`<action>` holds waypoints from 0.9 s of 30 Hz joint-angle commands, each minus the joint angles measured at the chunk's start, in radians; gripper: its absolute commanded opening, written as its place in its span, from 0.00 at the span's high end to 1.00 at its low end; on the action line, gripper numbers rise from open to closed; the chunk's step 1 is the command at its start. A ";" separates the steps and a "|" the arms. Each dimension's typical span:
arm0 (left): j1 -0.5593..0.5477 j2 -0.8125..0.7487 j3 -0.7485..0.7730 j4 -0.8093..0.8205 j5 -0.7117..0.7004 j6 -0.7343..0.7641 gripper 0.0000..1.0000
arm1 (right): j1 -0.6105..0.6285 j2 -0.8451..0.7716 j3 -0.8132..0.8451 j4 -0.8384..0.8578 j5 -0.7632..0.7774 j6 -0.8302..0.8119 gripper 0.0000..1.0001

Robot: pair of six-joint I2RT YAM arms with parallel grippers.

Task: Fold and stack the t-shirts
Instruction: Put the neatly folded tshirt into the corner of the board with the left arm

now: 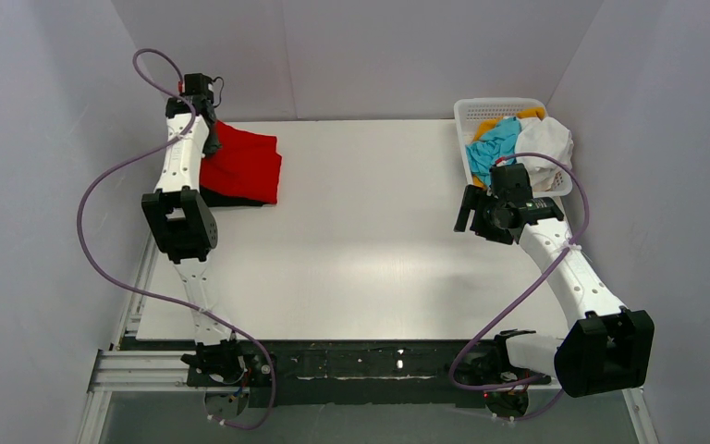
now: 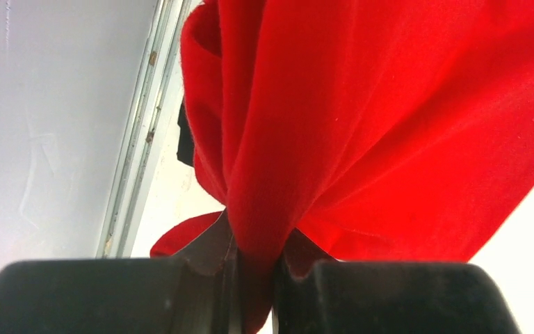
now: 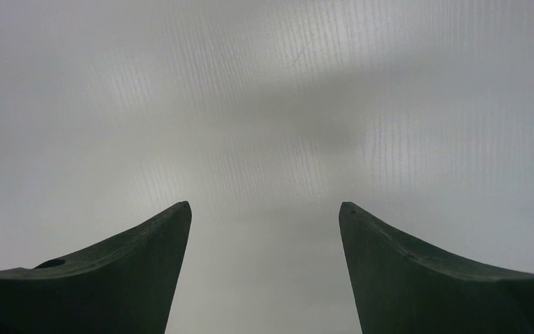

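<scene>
A bright red t-shirt (image 1: 245,163) lies folded at the table's far left, on top of a black folded t-shirt (image 1: 231,198) whose edge shows beneath it. My left gripper (image 1: 211,139) is shut on a bunch of the red t-shirt (image 2: 361,118) at its far left edge; cloth is pinched between the fingers (image 2: 208,250). A sliver of the black shirt (image 2: 185,139) shows behind it. My right gripper (image 1: 470,209) is open and empty over bare table (image 3: 264,104), just in front of the basket. Cyan (image 1: 494,146), white (image 1: 545,141) and orange (image 1: 529,114) t-shirts sit crumpled in the basket.
A white plastic lattice basket (image 1: 468,112) stands at the far right corner. Grey walls enclose the table on the left, back and right. The left arm's purple cable (image 1: 116,176) loops beside the left wall. A metal rail (image 2: 135,139) runs along the table's left edge.
</scene>
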 commanded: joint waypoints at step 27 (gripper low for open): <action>0.100 -0.428 -0.553 0.129 0.531 -0.436 0.02 | -0.006 -0.265 -0.129 0.084 0.116 0.101 0.09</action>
